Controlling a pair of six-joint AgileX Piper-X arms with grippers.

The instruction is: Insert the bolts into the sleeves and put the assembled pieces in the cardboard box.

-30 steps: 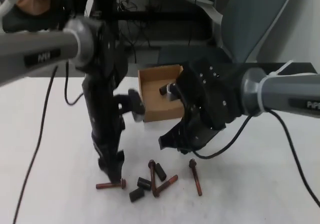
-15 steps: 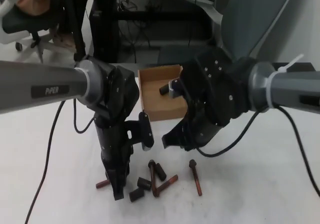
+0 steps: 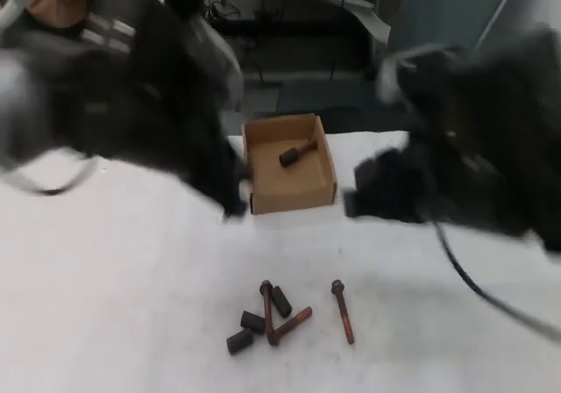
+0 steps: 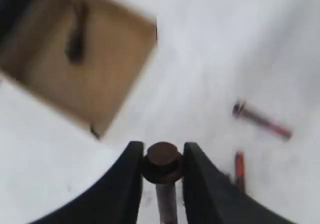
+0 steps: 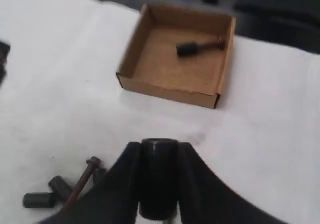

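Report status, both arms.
Left gripper shut on bolt. Right gripper shut on sleeve. One assembled piece in cardboard box. Loose bolts, sleeves on bench.

left gripper: both black fingers closed on the round head of a rusty brown metal bolt. right gripper: black fingers clamped on a dark cylindrical metal sleeve. left arm and right arm are held high, well apart, outlines blurred.

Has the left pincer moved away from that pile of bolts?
Yes. The left pincer, gripping a bolt, lifted from the pile up to beside the cardboard box.
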